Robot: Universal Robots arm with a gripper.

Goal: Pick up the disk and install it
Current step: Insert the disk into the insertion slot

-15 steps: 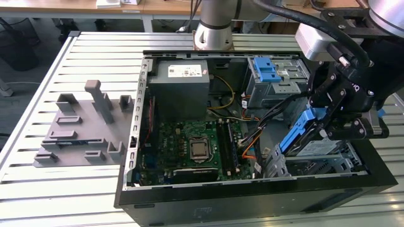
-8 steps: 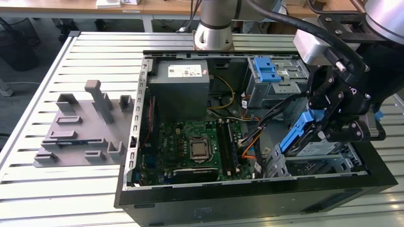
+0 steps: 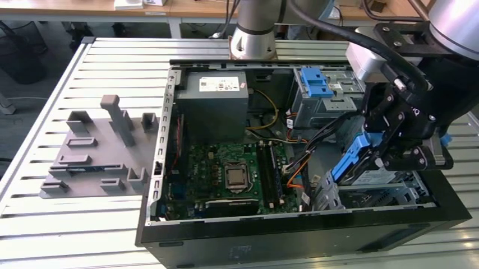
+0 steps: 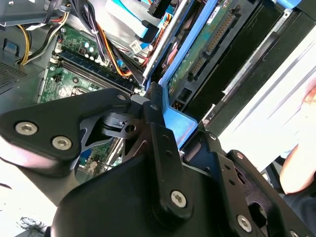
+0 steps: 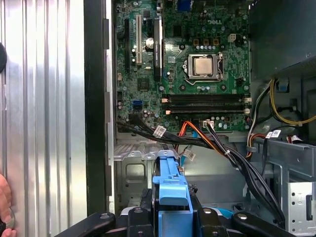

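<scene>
Clamping gripper [image 3: 400, 154] on disk [image 3: 351, 159], fingers pressing blue side rail. Holding disk tilted, just above metal drive cage [image 3: 382, 193] in open computer case [image 3: 299, 241], at exterior view's right. Resting case on slatted metal table [image 3: 90, 224]. Sitting beside case, at exterior view's left: grey plastic fixture [image 3: 97, 151]. Standing behind table: wooden desks [image 3: 187, 7].
</scene>
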